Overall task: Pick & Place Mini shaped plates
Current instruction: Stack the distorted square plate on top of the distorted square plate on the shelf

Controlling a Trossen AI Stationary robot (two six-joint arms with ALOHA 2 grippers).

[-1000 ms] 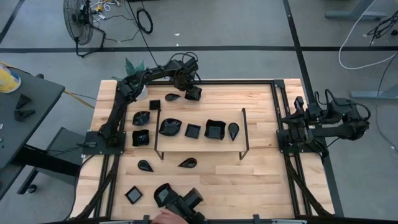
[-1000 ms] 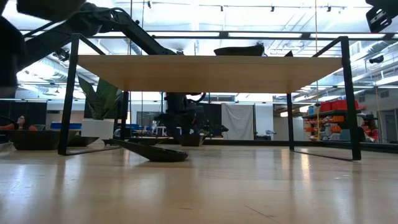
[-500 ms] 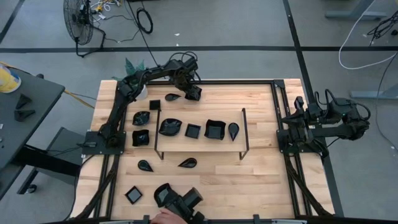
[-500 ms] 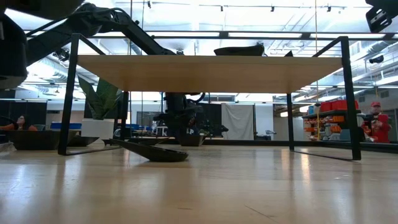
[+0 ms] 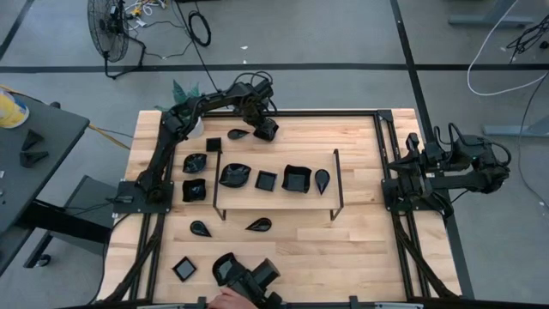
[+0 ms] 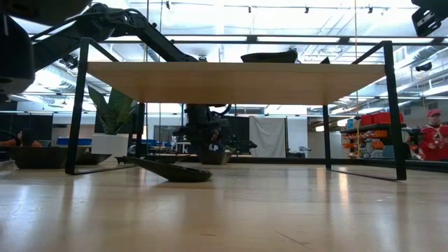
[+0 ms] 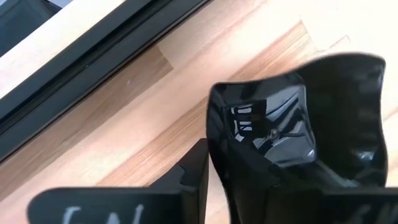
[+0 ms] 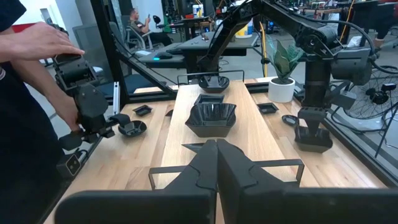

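Glossy black wavy-rimmed plate (image 7: 292, 124) apparently between left pincer (image 7: 214, 180) fingers.

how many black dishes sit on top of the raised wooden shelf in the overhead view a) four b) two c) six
a: the shelf carries a wavy leaf dish, a small square dish, a larger square dish and a teardrop dish.

Light wooden table (image 5: 360, 236) bearing a raised wooden shelf (image 5: 279, 196) on a thin black frame. Around that shelf, small black dishes (image 5: 199, 228) directly on the tabletop; more on the shelf. White plant pot (image 8: 281, 88) near a far corner.
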